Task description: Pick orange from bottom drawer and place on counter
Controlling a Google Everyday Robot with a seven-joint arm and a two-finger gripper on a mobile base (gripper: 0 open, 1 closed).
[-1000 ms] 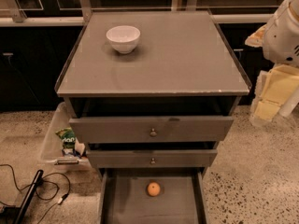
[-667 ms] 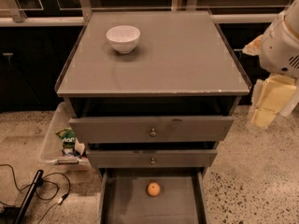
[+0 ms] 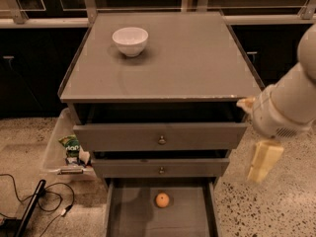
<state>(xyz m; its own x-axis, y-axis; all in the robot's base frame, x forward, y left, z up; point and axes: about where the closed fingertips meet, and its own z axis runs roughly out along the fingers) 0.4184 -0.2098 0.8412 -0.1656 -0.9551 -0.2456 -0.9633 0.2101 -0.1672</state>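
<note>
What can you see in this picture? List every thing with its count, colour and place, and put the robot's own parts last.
counter: one, grey, top of the drawer cabinet
bowl: one, white, on the counter, back left
upper drawers: two, grey with round metal knobs, under the counter, both slightly open
bottom drawer: one, grey, lowest, pulled out
orange: one, orange, on the bottom drawer's floor, near the middle
bin: one, clear plastic, on the floor left of the cabinet
packet: one, green, in the bin
cables: a few, black, on the floor at lower left
floor: one, speckled beige
arm: one, white, right of the cabinet
gripper: one, cream, hanging right of the upper drawers, touching nothing
</note>
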